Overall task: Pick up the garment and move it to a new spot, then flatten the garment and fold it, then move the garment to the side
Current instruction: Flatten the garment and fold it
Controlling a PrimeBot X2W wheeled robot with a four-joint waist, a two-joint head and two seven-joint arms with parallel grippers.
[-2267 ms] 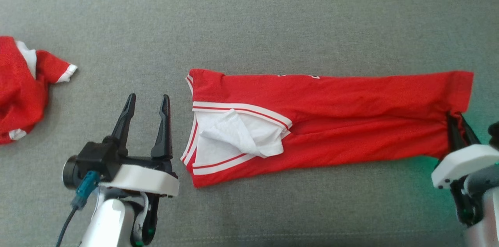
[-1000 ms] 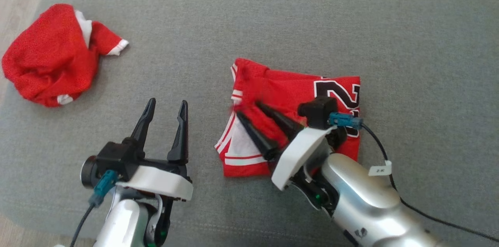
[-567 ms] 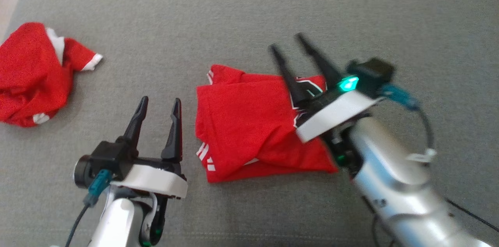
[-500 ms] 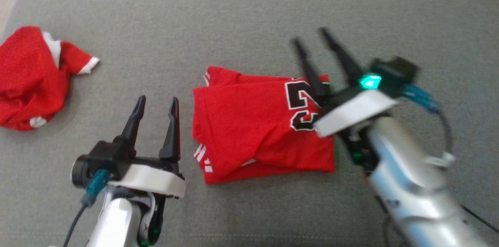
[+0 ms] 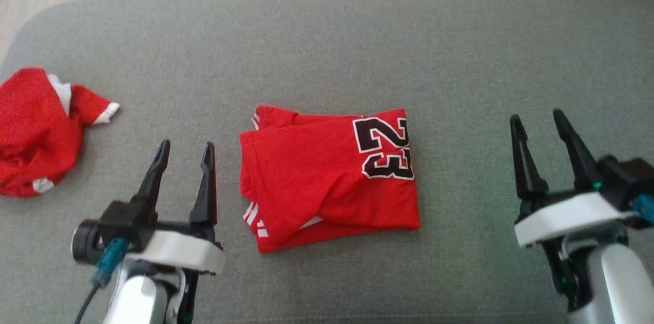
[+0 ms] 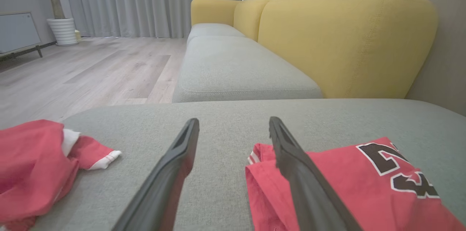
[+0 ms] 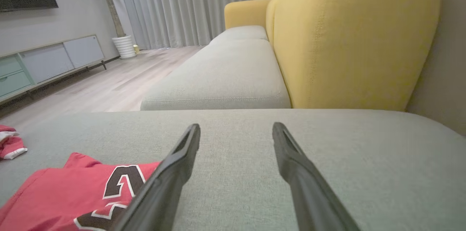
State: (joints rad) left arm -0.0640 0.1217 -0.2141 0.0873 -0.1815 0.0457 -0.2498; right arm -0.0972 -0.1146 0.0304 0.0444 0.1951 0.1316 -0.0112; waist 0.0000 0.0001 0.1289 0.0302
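The garment, a red jersey with a black 23, lies folded into a rough square in the middle of the grey cushion. It also appears at the lower right of the left wrist view and the lower left of the right wrist view. My left gripper stands open just left of the garment, clear of it, nothing between its fingers. My right gripper is open and empty well to the right of it, over bare cushion.
A second red garment lies crumpled at the cushion's left end, near its rounded edge. Beyond the cushion stand another grey seat and a yellow sofa back. Wooden floor lies to the left.
My right gripper folded the long garment over to the left, let go of it, and drew back to the right. The left gripper stayed open in place. The camera shifted.
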